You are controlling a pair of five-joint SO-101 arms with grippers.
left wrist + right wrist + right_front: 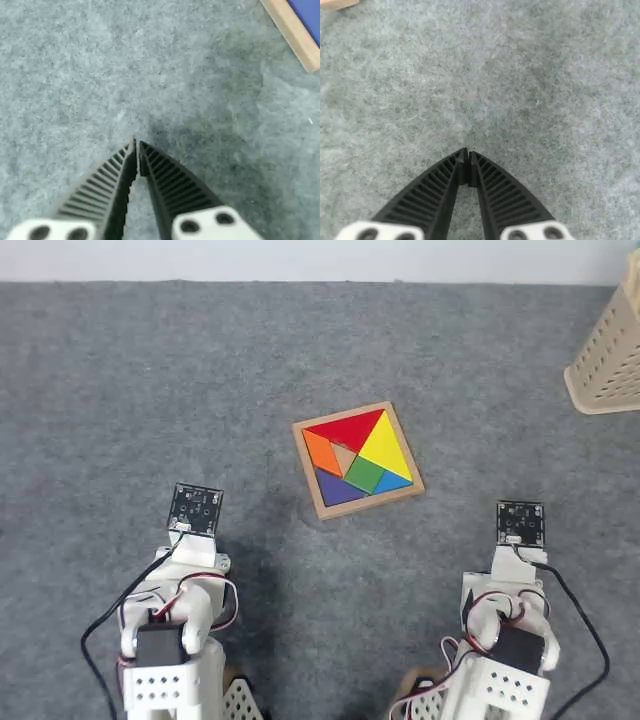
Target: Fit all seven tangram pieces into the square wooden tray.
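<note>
From above, the wooden tray point(372, 502) lies turned at an angle on the grey carpet point(150, 370). Inside it are a red triangle point(350, 428), a yellow triangle point(385, 448), an orange piece point(320, 452), a green square point(364, 474), a purple triangle point(335, 487) and a small blue triangle point(392, 481). There is a wood-coloured spot point(343, 458) in the middle, but I cannot tell if it is a piece or bare floor. The left arm point(185, 610) and the right arm point(510, 620) stand on the near side of the tray, well apart from it. A cream basket point(610, 350) is far right of the tray.

From the left wrist, the left gripper point(136, 145) is over the carpet with its tips nearly together and nothing between them. A tray corner point(290, 30) is near.

From the right wrist, the right gripper point(468, 151) is pressed together and holds nothing. The edge of the tray point(335, 4) is farther away.
</note>
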